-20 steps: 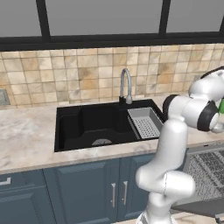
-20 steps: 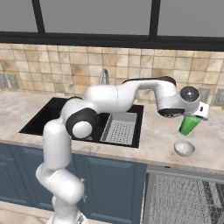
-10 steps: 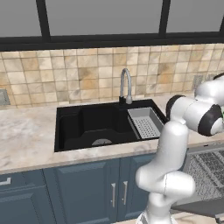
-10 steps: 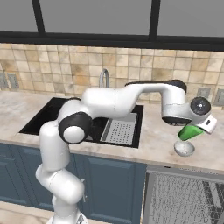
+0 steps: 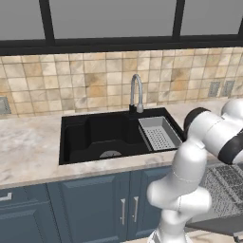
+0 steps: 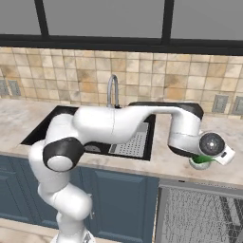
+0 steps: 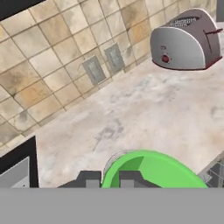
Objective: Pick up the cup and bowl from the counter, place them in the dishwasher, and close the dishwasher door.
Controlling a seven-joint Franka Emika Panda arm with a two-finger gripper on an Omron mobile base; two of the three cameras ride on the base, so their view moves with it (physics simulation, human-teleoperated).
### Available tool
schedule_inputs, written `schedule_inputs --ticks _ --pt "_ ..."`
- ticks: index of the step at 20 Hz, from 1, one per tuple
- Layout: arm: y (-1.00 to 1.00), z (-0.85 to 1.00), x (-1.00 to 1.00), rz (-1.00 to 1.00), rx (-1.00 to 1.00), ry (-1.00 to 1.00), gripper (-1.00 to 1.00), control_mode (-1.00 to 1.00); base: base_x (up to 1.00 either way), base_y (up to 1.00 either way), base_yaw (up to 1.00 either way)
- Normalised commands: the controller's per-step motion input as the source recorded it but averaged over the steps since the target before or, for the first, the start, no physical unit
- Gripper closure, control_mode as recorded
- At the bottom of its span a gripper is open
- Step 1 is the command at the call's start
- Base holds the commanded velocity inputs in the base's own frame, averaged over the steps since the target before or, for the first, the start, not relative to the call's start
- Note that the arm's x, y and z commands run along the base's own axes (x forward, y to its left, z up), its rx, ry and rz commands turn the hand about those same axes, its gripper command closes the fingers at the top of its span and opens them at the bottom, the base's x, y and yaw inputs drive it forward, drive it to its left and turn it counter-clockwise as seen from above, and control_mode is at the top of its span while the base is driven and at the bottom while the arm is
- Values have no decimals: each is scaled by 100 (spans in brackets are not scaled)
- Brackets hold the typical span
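Claw (image 7: 108,178) gripping green cup (image 7: 153,171), above bowl (image 7: 114,158)

No legible text, label, brand, number or sign found in any view. The toaster (image 7: 186,40) carries a red knob but no readable marking. The 4 wall outlets (image 7: 104,64) on the tiled backsplash are blank. The cup (image 7: 151,170) is plain green, unmarked.

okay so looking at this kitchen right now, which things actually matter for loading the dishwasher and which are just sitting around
Job in hand:
green cup, at the gripper
bowl, rim showing behind the cup
counter
dishwasher, open, rack showing

Lying about:
toaster
sink strainer tray
faucet
black sink
wall outlets
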Motion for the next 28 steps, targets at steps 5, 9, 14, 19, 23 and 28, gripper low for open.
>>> schedule_inputs --ticks 5,9,14,19,23,28 --pt "21 -33 -37 -7 -1 -6 100 -100 0 0 0" --pt "8 -31 -23 -7 0 -3 100 -100 0 0 0" --pt "0 -28 -5 -8 0 0 100 -100 0 0 0" --pt "0 -30 -24 -6 1 -1 100 -100 0 0 0" --pt "-1 -25 -44 -4 8 -3 100 -100 0 0 0" --pt "-12 -27 -16 -4 11 -1 100 -100 0 0 0"
